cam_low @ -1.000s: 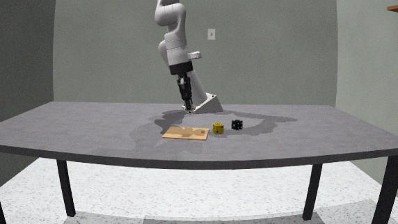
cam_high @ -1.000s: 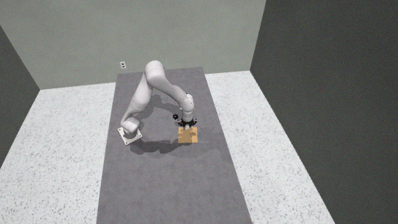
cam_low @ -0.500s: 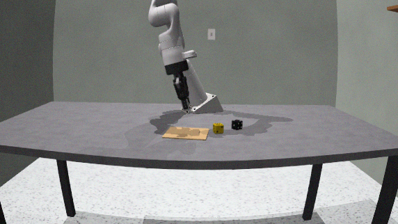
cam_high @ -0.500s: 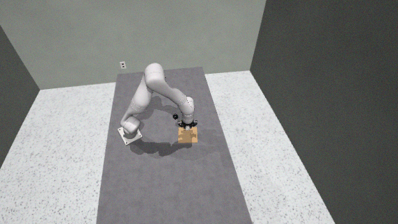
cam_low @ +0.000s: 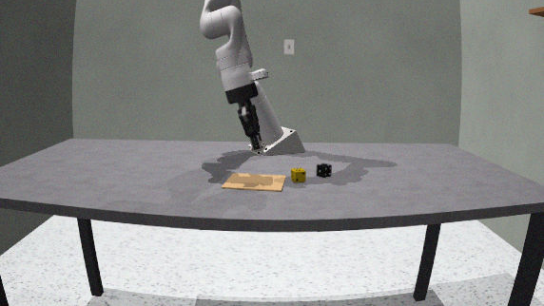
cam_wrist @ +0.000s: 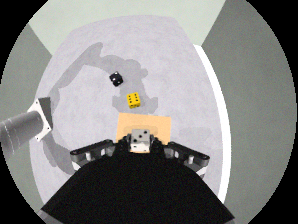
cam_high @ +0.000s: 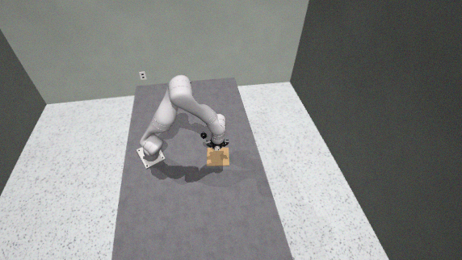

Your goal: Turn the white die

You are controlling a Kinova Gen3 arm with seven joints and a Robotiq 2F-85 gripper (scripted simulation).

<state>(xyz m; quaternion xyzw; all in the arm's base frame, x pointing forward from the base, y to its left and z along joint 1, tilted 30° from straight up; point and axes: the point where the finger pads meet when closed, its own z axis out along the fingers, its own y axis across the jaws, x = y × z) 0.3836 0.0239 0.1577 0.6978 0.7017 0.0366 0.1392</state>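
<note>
My gripper (cam_low: 257, 145) is shut on the white die (cam_wrist: 140, 141) and holds it in the air above the far part of the tan mat (cam_low: 254, 181). The arm leans, so the gripper is tilted. In the wrist view the die sits between my fingers with the mat (cam_wrist: 143, 127) behind it. The mat also shows in the top view (cam_high: 218, 157), partly in the arm's shadow, with the gripper (cam_high: 217, 145) at its far edge. The die's top face cannot be read.
A yellow die (cam_low: 298, 175) lies on the table just right of the mat, and a black die (cam_low: 323, 170) lies a little further right. Both show in the wrist view, yellow (cam_wrist: 133, 99) and black (cam_wrist: 116, 79). The arm's base (cam_low: 281, 143) stands behind the mat.
</note>
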